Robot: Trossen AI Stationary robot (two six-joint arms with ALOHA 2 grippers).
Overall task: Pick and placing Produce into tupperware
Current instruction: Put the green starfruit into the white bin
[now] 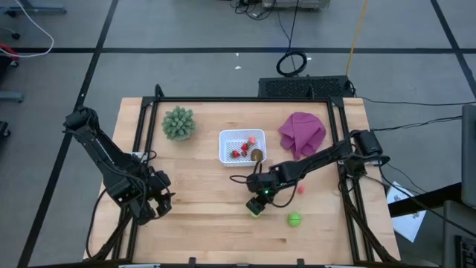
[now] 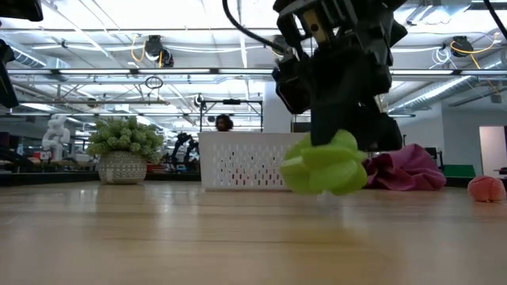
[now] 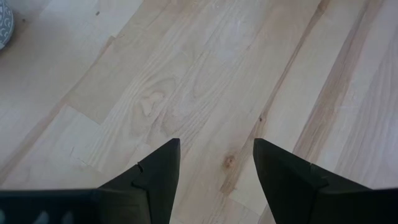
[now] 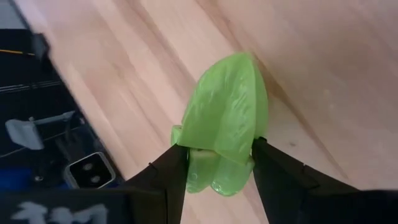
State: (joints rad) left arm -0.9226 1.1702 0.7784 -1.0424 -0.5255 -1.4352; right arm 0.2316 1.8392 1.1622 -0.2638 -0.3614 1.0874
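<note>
A bright green, ribbed leafy piece of produce [image 4: 227, 118] sits between the fingers of my right gripper [image 4: 217, 171], which is shut on it near the table's middle front [image 1: 256, 206]. The white perforated tupperware [image 1: 242, 147] stands farther back and holds red bits and a brown oval [image 1: 256, 155]. A green ball [image 1: 295, 219] and a pink piece [image 1: 301, 189] lie on the wood to the right of that gripper. My left gripper [image 1: 160, 205] waits open over bare wood at the front left [image 3: 216, 162]. My right gripper pinches the green piece's near end [image 4: 214, 155] between its two fingers [image 4: 273, 171], one on each side. The fingers slant down from the table's right. The rest of the piece sticks out ahead of the fingertips, low over the table [image 2: 325, 168]; whether its underside touches the wood I cannot tell.
A spiky grey-green plant [image 1: 179, 123] stands at the back left of the tupperware. A purple cloth [image 1: 302, 132] lies bunched at the back right. Black frame rails run along the table's left and right sides.
</note>
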